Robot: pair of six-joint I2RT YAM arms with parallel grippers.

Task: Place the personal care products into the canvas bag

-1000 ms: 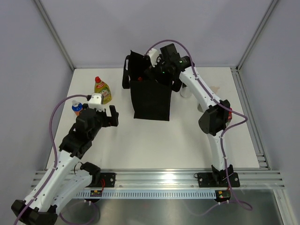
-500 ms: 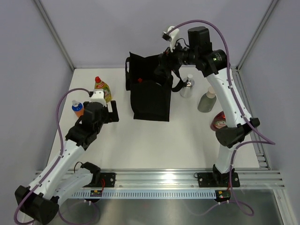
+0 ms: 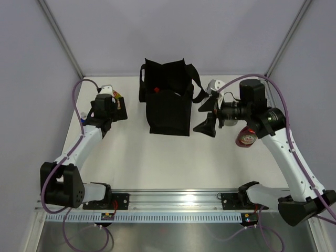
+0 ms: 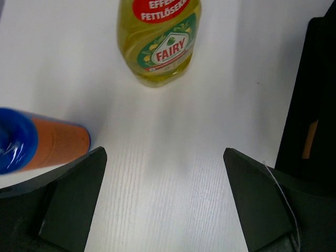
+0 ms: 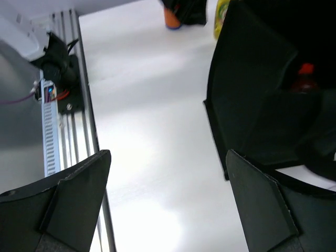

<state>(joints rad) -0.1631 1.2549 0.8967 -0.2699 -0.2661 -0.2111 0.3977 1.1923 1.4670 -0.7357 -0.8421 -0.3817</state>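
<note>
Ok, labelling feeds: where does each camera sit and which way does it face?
Top external: above and behind both arms, looking down on them, the table and the canvas bag.
Left wrist: on that wrist, looking down past the open left gripper at the yellow bottle.
Right wrist: on that wrist, looking sideways past the open right gripper at the bag.
Shared: all three show the bag.
</note>
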